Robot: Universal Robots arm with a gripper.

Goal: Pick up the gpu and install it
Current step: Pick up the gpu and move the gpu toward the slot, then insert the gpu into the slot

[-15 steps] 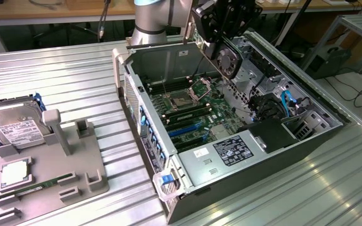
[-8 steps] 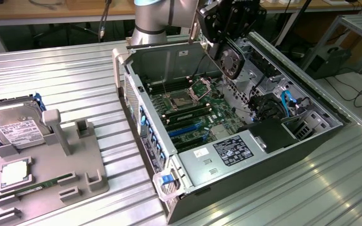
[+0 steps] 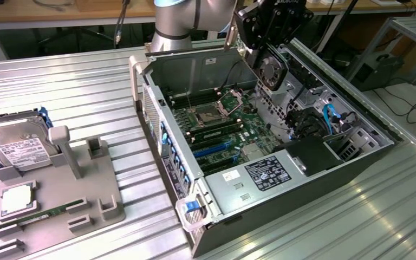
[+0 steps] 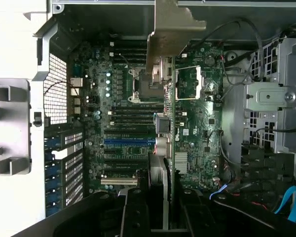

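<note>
My gripper point(image 3: 268, 40) hangs over the open computer case point(image 3: 193, 216) and is shut on the gpu point(image 3: 272, 70). The card stands upright above the case's far side, its black round fan facing the exterior camera. In the wrist view the gpu point(image 4: 173, 123) is edge-on, a thin green line with its metal end bracket point(image 4: 172, 29) farthest from the gripper point(image 4: 165, 202), whose black fingers point(image 4: 133, 212) clamp it from both sides. Below it lies the motherboard point(image 4: 123, 98) with a blue expansion slot point(image 4: 128, 140) and several black slots. The card is clear of the board.
A grey parts holder point(image 3: 92, 184) sits at the exterior view's left with a silver hard drive point(image 3: 17, 146), a processor point(image 3: 17, 197) and a RAM stick point(image 3: 45, 215). Cables point(image 3: 331, 116) and drive cages crowd the case's right side. The table is ribbed metal.
</note>
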